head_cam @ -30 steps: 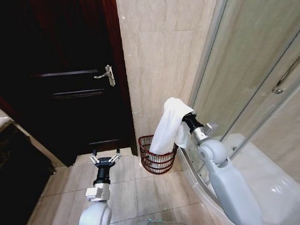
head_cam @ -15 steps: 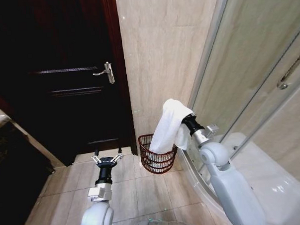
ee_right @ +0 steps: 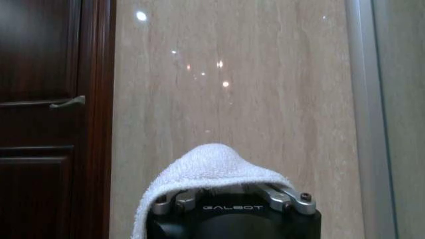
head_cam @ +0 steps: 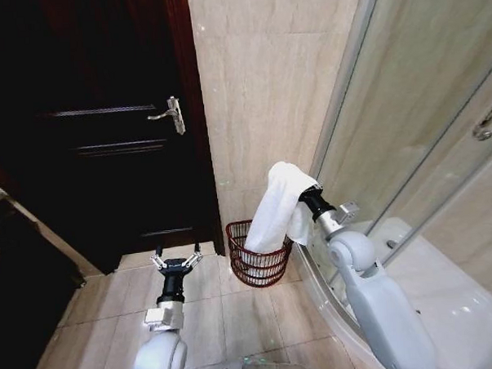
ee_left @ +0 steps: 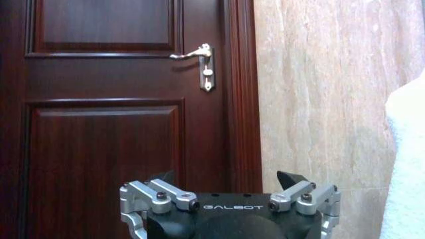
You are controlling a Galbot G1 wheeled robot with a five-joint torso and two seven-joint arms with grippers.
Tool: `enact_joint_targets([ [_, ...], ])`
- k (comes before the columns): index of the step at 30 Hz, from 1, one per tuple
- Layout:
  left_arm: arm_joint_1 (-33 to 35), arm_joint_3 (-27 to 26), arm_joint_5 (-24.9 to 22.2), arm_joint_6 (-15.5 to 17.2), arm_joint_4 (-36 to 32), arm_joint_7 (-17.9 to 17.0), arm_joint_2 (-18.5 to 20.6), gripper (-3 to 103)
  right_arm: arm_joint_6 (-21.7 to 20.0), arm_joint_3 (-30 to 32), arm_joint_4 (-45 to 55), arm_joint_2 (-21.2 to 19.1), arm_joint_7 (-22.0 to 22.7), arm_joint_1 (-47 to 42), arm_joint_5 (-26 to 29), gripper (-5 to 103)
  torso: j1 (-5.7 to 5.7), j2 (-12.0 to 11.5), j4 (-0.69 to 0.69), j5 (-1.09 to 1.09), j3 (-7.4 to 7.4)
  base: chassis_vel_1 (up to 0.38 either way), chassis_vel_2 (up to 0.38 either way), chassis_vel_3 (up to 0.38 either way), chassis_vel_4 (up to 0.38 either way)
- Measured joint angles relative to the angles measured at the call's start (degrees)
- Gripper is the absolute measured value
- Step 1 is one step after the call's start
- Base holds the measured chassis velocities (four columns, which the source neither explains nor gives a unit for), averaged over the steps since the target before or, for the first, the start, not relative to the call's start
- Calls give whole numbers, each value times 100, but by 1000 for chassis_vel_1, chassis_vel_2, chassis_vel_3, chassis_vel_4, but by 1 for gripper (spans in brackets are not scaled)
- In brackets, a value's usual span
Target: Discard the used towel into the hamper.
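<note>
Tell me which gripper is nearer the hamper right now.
Right. The right gripper hangs just above the hamper, its jaws hidden under the white towel whose tail drops to the rim. The left gripper sits off to the hamper's left, jaws open, empty, facing the door.

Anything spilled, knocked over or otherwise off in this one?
Nothing stands out. The hamper stands upright by the wall, the towel hangs over the right end effector above it, and the left end effector hangs open, low before the door.

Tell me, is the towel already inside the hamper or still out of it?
Mostly out: the towel drapes over the right end effector, its lower end hanging into the hamper.
</note>
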Motion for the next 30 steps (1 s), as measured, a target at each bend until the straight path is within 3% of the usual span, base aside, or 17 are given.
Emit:
enact_joint_targets([
  [19, 33, -206, -171, -179, 103, -77, -47, 100, -58, -132, -97, 37, 162, 198, 33, 7, -27, -68, 0, 0, -41, -6, 5, 6, -5],
  [30, 47, -211, -209, -110, 82, -129, -46, 100, -61, -112, -194, 27, 166, 342, 91, 7, -136, -338, 0, 0, -199, 0, 0, 0, 0],
])
